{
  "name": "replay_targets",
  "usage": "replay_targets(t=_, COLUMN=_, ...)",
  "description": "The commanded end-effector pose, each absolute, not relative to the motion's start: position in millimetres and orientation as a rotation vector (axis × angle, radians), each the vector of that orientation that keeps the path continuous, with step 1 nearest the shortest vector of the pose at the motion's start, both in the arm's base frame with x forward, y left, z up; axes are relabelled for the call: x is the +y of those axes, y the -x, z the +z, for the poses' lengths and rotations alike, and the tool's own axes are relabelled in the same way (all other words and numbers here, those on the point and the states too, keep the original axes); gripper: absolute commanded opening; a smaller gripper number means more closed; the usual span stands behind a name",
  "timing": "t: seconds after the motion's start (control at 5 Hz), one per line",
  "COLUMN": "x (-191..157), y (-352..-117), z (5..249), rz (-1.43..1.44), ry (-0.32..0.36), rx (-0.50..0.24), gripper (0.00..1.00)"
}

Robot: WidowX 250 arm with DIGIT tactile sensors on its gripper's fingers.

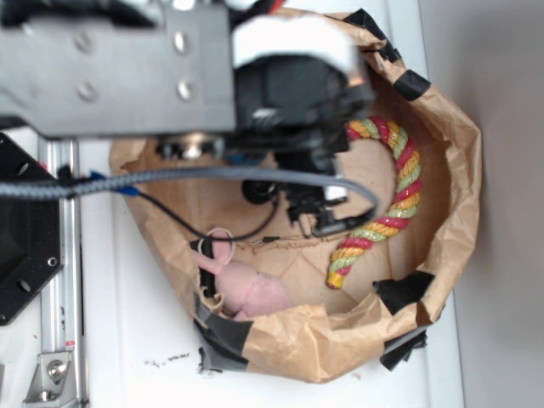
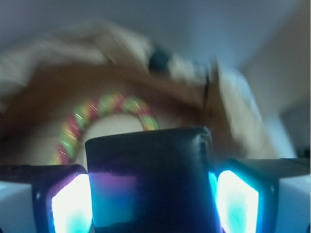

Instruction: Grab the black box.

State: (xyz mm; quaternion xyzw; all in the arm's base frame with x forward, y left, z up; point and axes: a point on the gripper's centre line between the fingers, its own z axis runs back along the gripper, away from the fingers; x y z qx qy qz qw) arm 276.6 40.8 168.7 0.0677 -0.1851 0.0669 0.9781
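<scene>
Wrist view shows the fingers (image 2: 153,194) clamped on either side of the black box (image 2: 150,179), gripping its edges so it sits square, rope toy (image 2: 97,121) behind.

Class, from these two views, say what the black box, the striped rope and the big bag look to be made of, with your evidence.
Black box: probably smooth plastic; its glossy face mirrors coloured light. Rope: twisted fibre, likely cotton; red, yellow and green strands show. Bag: brown paper, matte and creased, rim patched with black tape.
</scene>
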Motion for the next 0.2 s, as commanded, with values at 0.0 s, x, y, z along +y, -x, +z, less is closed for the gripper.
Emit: replay_targets(t=0.0, x=32.8, y=-284.7, z=230.5, rz=0.03, ry=0.019, rx=-0.262, gripper=0.0)
